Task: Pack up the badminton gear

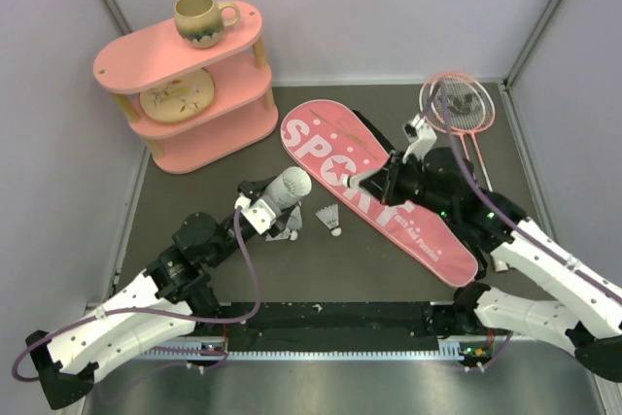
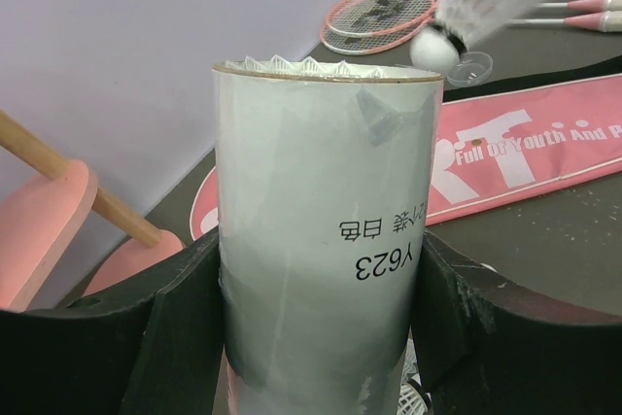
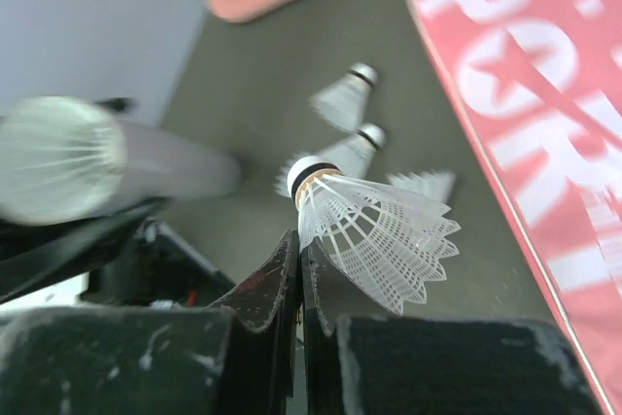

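Note:
My left gripper is shut on the long white tube, which points its open mouth toward the bag; in the top view the tube lies tilted in front of the left gripper. The right gripper is shut on the skirt edge of a white shuttlecock, held above the table near the tube. Three loose shuttlecocks lie below. The pink SPORT bag lies diagonally mid-table under the right gripper. Two pink rackets rest at the back right.
A pink three-tier shelf stands at the back left with a brown mug on top and a patterned dish on its middle tier. A clear round lid lies beyond the bag. Grey walls close in on three sides.

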